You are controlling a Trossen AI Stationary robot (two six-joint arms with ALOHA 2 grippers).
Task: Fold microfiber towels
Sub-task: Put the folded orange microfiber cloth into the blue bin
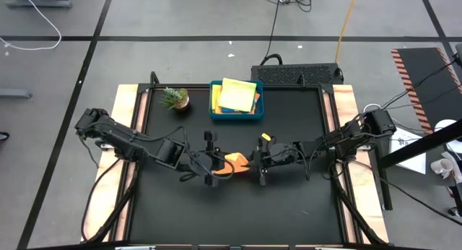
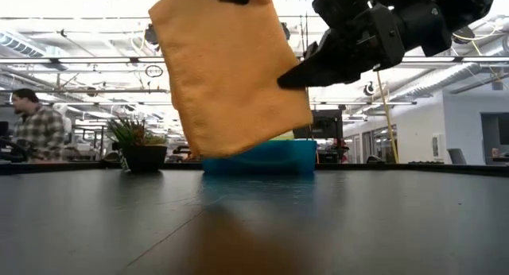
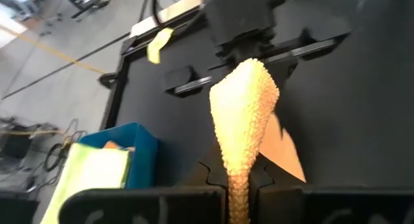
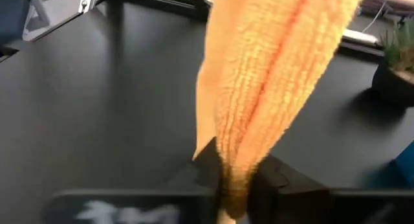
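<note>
Left gripper [image 1: 214,172]: jaws pinched tight on one edge of the orange towel [image 2: 231,72]; cloth bunches into a ridge between them in the left wrist view.

Right gripper [image 1: 261,165]: jaws narrowed onto the opposite edge of the same towel, fabric gathered in the gap between them in the right wrist view.

Towel hangs clear of the counter [image 1: 289,207], lifted between the two grippers near the counter's middle; lower edge free in the low view.

Both arms reach inward from the counter's sides, wrists facing each other, close together.

Behind: teal tray [image 1: 236,110] holding folded yellow and lime towels [image 1: 237,95], potted plant [image 1: 175,99] just beside it. A person [image 2: 36,128] in the room beyond.
</note>
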